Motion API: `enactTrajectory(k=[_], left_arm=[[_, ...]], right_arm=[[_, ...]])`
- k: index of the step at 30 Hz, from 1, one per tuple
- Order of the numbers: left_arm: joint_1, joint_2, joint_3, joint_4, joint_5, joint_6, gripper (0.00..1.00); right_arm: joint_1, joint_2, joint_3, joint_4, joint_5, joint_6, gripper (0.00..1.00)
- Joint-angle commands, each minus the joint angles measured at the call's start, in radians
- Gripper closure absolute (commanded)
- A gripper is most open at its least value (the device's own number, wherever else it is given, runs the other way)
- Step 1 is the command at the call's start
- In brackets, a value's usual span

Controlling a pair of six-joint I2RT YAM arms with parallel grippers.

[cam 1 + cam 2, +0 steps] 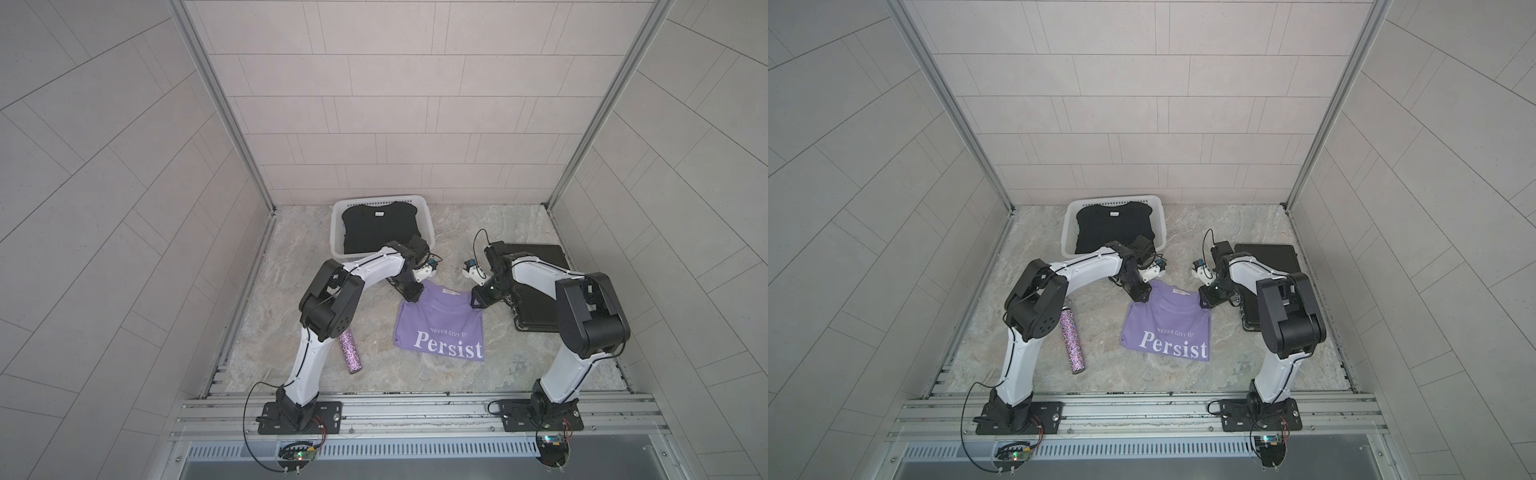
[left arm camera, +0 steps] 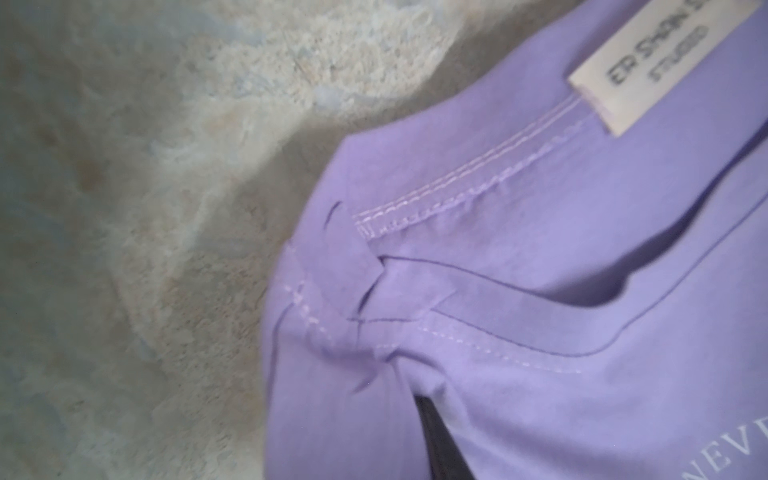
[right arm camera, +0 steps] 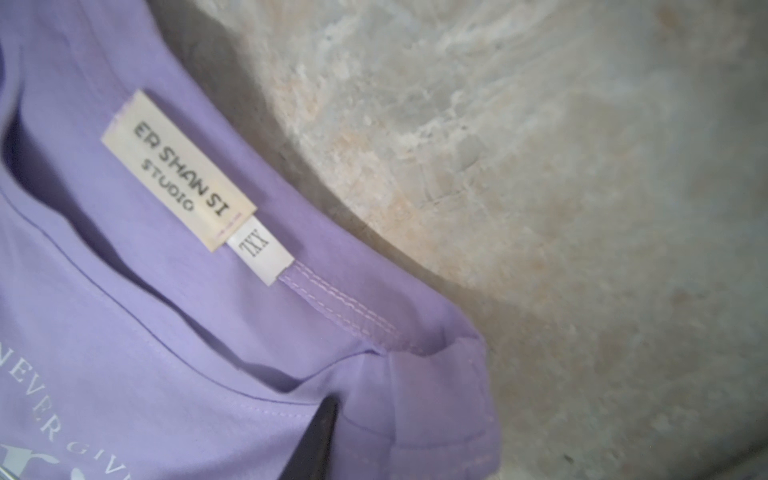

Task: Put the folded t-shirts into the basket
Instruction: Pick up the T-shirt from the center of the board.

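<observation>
Pinching the last loose shirt, by the look of it. Lavender shirt (image 1: 440,328) lies folded mid-bench, "Persist" print near, collar far. Left fingers (image 2: 440,440) and right fingers (image 3: 320,440) sit on its two far shoulder corners, nearly closed, with cloth puckered into each. Reads as a grip, though only one finger per side shows. Far edge lifted a little already.

Basket (image 1: 337,232) is far left: white perforated plastic, rolled rim. Black shirt (image 1: 378,232) on top fills it; blue sliver beneath, rest hidden.

Remaining: lift clear, carry, drop in.

Soft knit, stitched collar, woven label; likely sags between grips. Bench (image 1: 540,365) is matte, stone-look. Glitter tumbler (image 1: 351,349) near left, black hard case (image 1: 536,266) right.
</observation>
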Motion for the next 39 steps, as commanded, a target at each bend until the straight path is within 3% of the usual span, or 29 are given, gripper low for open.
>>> enactTrajectory(k=[1, 9, 16, 25, 39], left_arm=[[0.001, 0.020, -0.007, 0.009, -0.031, -0.014, 0.78], [0.005, -0.025, -0.014, 0.044, -0.012, -0.020, 1.00], [0.012, -0.108, -0.047, 0.059, 0.051, -0.030, 1.00], [0.025, -0.244, -0.122, 0.098, 0.057, -0.033, 1.00], [0.148, -0.576, -0.349, 0.090, 0.111, 0.028, 1.00]], right_arm=[[0.005, -0.051, -0.025, 0.040, -0.026, -0.013, 0.78], [0.014, -0.132, -0.066, 0.118, -0.047, -0.027, 0.93], [0.020, -0.193, -0.076, 0.139, -0.044, -0.034, 1.00], [0.031, -0.311, -0.088, 0.194, -0.103, -0.042, 1.00], [0.169, -0.340, 0.010, 0.264, -0.142, -0.030, 1.00]])
